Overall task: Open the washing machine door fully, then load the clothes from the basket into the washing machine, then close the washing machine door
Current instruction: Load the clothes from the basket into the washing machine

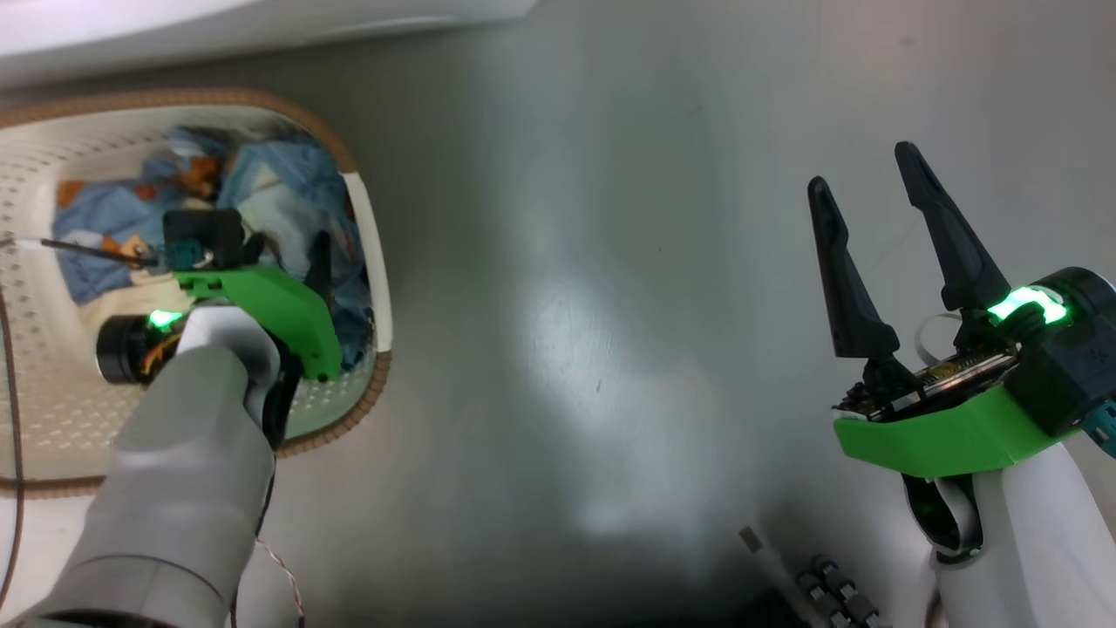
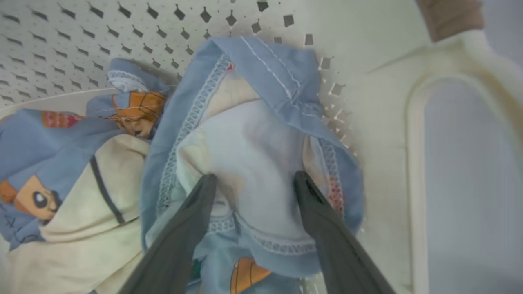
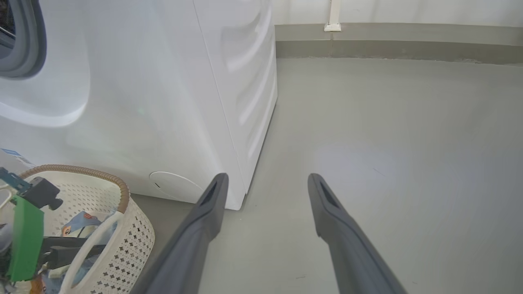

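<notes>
The cream basket (image 1: 377,262) stands on the floor at the left, in front of the white washing machine (image 3: 163,102). Light-blue clothes (image 1: 279,183) with orange prints lie in it. My left gripper (image 1: 288,249) reaches down inside the basket. In the left wrist view it (image 2: 254,179) is open, its two fingertips just above the clothes (image 2: 253,134) on either side of a pale fold, close to the basket wall (image 2: 122,32). My right gripper (image 1: 863,170) hangs open over the bare floor, holding nothing. The washing machine door is out of view.
The machine's grey gasket (image 3: 20,41) and round lower cover (image 3: 175,185) face the basket (image 3: 135,241). Open grey floor stretches right of the machine to a skirting and a white pipe (image 3: 333,16). A thin cable (image 1: 13,392) runs across the basket's left side.
</notes>
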Robot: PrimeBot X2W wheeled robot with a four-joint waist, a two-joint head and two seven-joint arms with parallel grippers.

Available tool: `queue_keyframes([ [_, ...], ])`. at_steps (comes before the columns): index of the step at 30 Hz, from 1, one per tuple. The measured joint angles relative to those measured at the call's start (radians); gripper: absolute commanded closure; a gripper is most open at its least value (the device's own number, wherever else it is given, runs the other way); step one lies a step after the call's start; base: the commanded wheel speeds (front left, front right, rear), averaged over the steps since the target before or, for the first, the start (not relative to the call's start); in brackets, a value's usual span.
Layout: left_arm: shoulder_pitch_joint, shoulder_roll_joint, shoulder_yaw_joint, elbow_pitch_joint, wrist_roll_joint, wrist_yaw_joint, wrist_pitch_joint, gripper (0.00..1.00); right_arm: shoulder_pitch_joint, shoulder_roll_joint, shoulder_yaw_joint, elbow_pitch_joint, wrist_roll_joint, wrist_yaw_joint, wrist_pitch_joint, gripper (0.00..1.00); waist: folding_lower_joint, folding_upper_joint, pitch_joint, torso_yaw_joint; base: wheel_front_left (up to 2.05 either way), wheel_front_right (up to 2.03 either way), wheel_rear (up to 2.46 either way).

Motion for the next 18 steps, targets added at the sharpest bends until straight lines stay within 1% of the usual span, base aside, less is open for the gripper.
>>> queue_keyframes([
  [9,-0.044,0.029,0.012,0.007,-0.026,0.019,0.007,0.0,-0.019,0.002,0.007,-0.016,0.0,0.0,0.0,0.0,0.0,0.0,0.087,-0.035,0.0,0.0,0.0],
  [13,-0.057,0.033,0.013,0.008,-0.032,0.038,0.015,0.0,-0.019,0.004,0.005,-0.022,0.0,0.0,-0.007,0.0,0.0,0.0,0.104,-0.05,0.0,0.0,0.0],
  [14,-0.058,0.034,0.013,0.008,-0.032,0.043,0.015,0.08,-0.019,0.004,0.004,-0.023,0.0,0.0,-0.007,0.0,0.0,-0.0001,0.107,-0.052,0.0,0.0,0.0],
  [16,-0.058,0.037,0.012,0.008,-0.032,0.042,0.022,0.93,-0.019,0.005,0.002,-0.024,0.0,0.0,-0.007,0.0,0.0,0.0,0.111,-0.055,0.0,0.0,0.0],
  [17,-0.058,0.037,0.01,0.008,-0.032,0.042,0.022,1.0,-0.019,0.006,0.0,-0.024,0.0,0.0,-0.007,0.0,0.0,0.0,0.111,-0.055,0.0,0.0,0.0],
  [18,-0.058,0.037,0.009,0.009,-0.032,0.042,0.022,1.0,-0.019,0.006,-0.001,-0.024,0.0,0.0,-0.007,0.0,0.0001,0.0,0.111,-0.054,0.0,0.0,0.0],
])
